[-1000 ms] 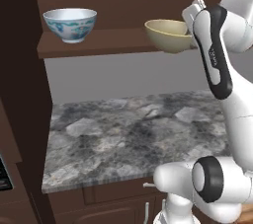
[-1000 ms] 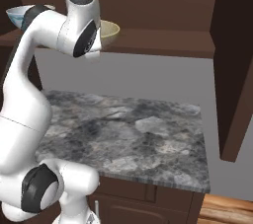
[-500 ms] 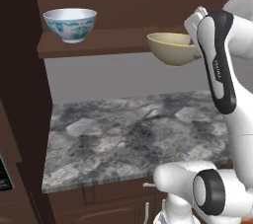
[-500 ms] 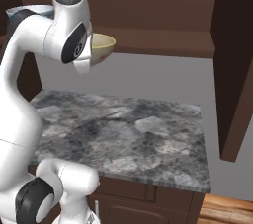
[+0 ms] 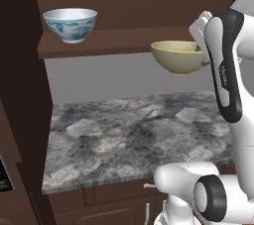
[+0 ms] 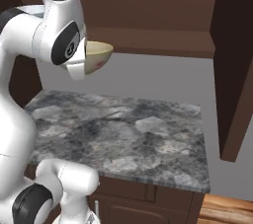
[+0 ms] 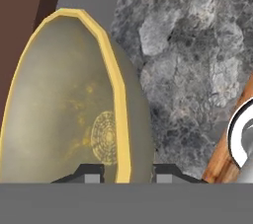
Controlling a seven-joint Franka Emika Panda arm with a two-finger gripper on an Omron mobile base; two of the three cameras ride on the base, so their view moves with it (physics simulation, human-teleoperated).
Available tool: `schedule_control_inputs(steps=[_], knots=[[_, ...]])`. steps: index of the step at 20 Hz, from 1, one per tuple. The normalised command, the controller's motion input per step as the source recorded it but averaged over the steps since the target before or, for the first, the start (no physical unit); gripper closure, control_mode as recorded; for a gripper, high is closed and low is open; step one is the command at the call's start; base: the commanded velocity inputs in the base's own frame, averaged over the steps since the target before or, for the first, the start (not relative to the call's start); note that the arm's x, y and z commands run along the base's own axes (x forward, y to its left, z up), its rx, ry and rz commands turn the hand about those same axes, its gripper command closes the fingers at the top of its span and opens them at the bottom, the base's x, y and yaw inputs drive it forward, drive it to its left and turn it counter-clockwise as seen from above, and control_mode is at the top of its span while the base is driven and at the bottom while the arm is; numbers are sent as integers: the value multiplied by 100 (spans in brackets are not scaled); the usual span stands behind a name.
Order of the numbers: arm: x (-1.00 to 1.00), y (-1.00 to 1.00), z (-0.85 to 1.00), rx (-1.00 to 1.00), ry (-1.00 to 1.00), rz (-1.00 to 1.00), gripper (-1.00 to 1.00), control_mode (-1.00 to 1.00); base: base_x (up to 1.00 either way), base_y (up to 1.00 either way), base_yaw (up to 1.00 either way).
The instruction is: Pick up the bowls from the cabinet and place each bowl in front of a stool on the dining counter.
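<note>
Left base view: painted bowl [image 5: 70, 25] sits on shelf [image 5: 99, 40], apart from olive bowl [image 5: 179, 56].

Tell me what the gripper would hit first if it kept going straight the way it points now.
The gripper already pinches the olive bowl's rim, so the bowl leads. Beyond it in the hand view lie the grey worktop and brown cabinet wood; which comes first is unclear.

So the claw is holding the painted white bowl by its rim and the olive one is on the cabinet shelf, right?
Swapped. The left base view shows the claw gripping the olive-tan bowl by its rim, clear of the cabinet shelf; the painted white bowl sits on the shelf.
</note>
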Motion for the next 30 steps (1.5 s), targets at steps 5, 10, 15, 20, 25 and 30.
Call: schedule_control_inputs(steps=[5, 10, 15, 20, 25, 30], knots=[[-42, 1, -32, -7, -3, -3, 100, -100, 0, 0, 0], [-44, 0, -5, 0, 0, -4, 100, 100, -40, -10, -6], [0, 0, 0, 0, 0, 0, 100, 100, -100, -46, -38], [0, 0, 0, 0, 0, 0, 100, 100, -98, -18, -65], [0, 0, 0, 0, 0, 0, 100, 100, -45, 0, -95], [0, 0, 0, 0, 0, 0, 100, 100, -18, 0, -100]])
